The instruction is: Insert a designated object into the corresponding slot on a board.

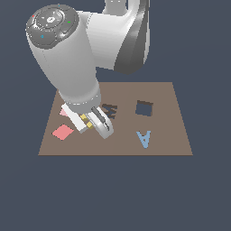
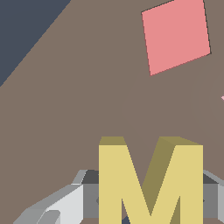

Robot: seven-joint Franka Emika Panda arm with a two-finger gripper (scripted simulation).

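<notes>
The yellow letter M [image 2: 151, 179] sits between my gripper's [image 2: 151, 199] grey fingers [image 2: 57, 205], which are shut on it. In the exterior view the gripper [image 1: 89, 122] is low over the brown board [image 1: 167, 97], left of its middle, and only small yellow bits of the M [image 1: 90, 125] show between the fingers. The dark M-shaped slot [image 1: 109, 110] lies just to the exterior view's right of the gripper and a little farther back. The arm partly covers the slot's near-left edge.
A red diamond tile [image 1: 62, 131] [image 2: 177, 35] lies on the board to the gripper's left in the exterior view. A pink piece [image 1: 64, 112] peeks out behind the arm. A dark square hole [image 1: 144, 108] and a light blue letter A [image 1: 143, 138] lie on the board's right half.
</notes>
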